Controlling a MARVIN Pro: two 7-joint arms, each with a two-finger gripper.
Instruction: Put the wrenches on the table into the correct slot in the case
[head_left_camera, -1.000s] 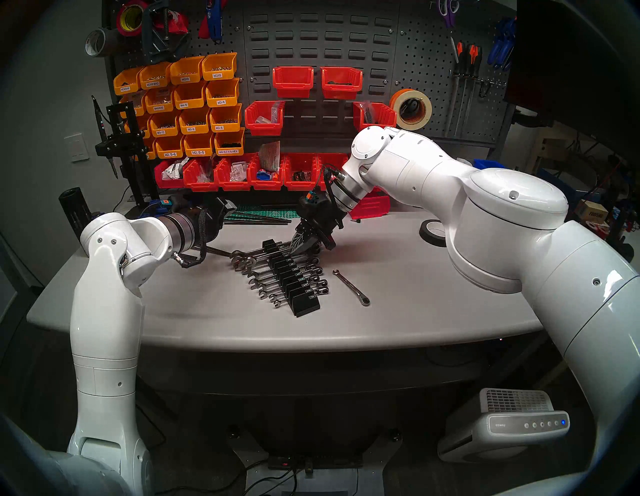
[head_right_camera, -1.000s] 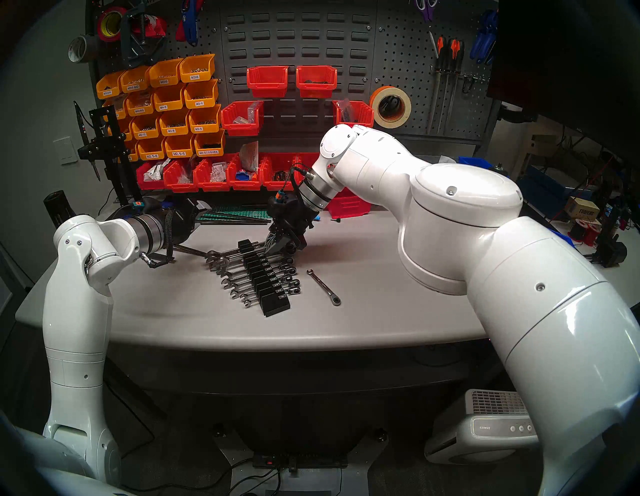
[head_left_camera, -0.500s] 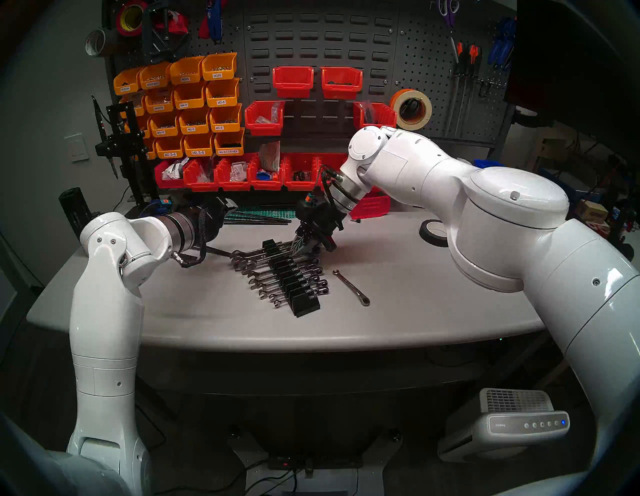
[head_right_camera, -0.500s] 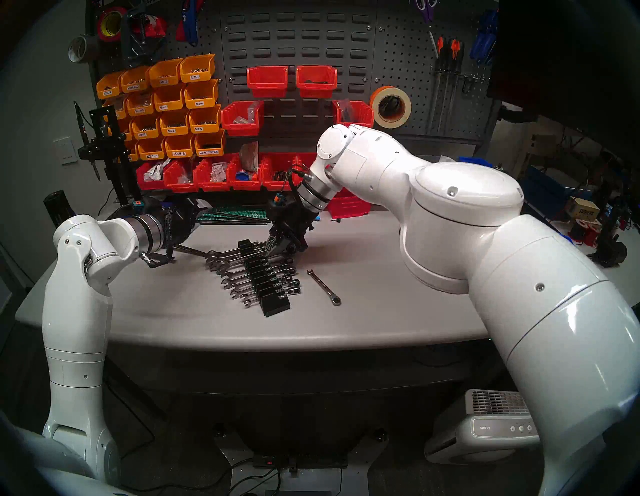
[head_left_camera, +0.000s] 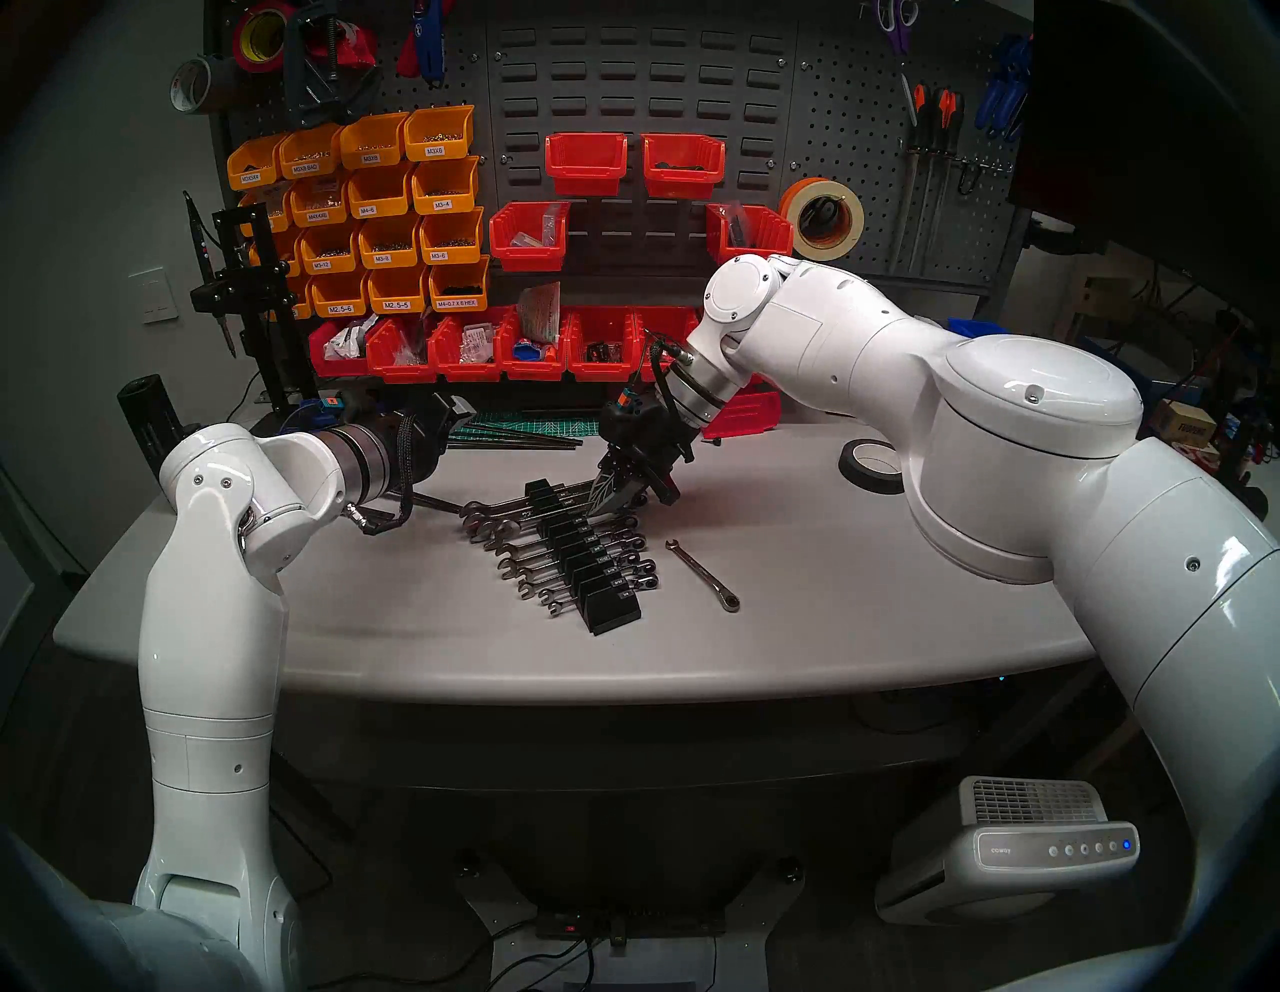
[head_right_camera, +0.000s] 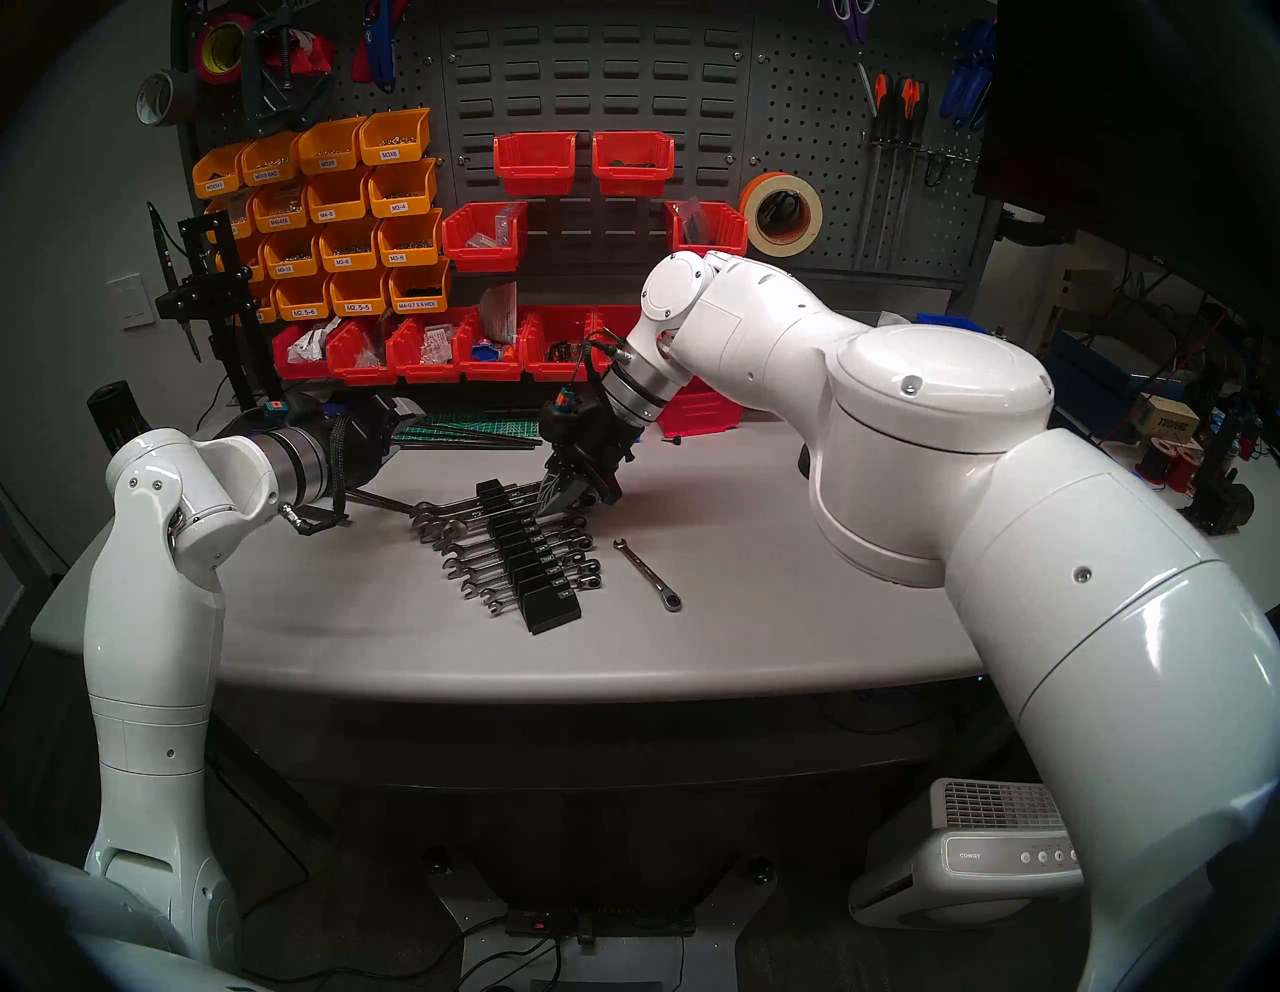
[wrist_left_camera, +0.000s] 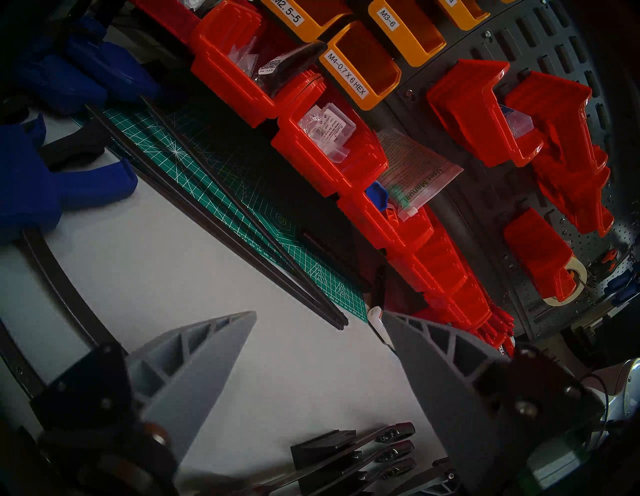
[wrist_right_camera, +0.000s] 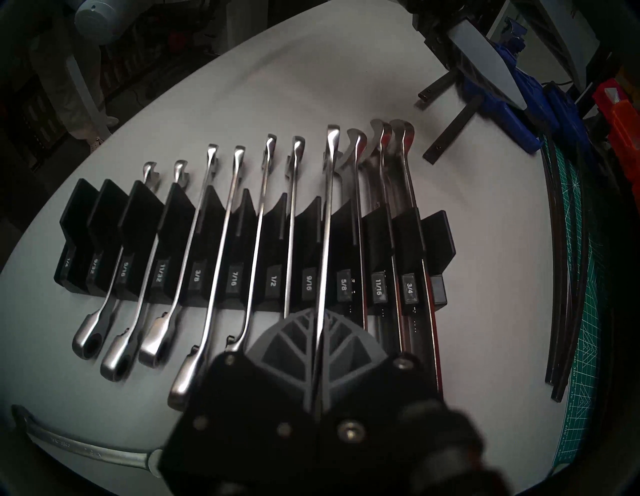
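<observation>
The right gripper (wrist_right_camera: 320, 350), clamped on a wrench (wrist_right_camera: 327, 221), holds it over what looks like the rack's (wrist_right_camera: 446, 239) 9/16 slot, needing lowering; left gripper (wrist_left_camera: 317, 350) open, idle.

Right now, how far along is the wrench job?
Roughly half. In hand: the right gripper is shut on one wrench, its shaft lying over the case around the 9/16 and 5/8 labels, not visibly seated. Left: the second wrench lies loose on the table to the right of the case. Other slots already hold wrenches; the smallest end one looks vacant. The left gripper is open, holding nothing.
</observation>
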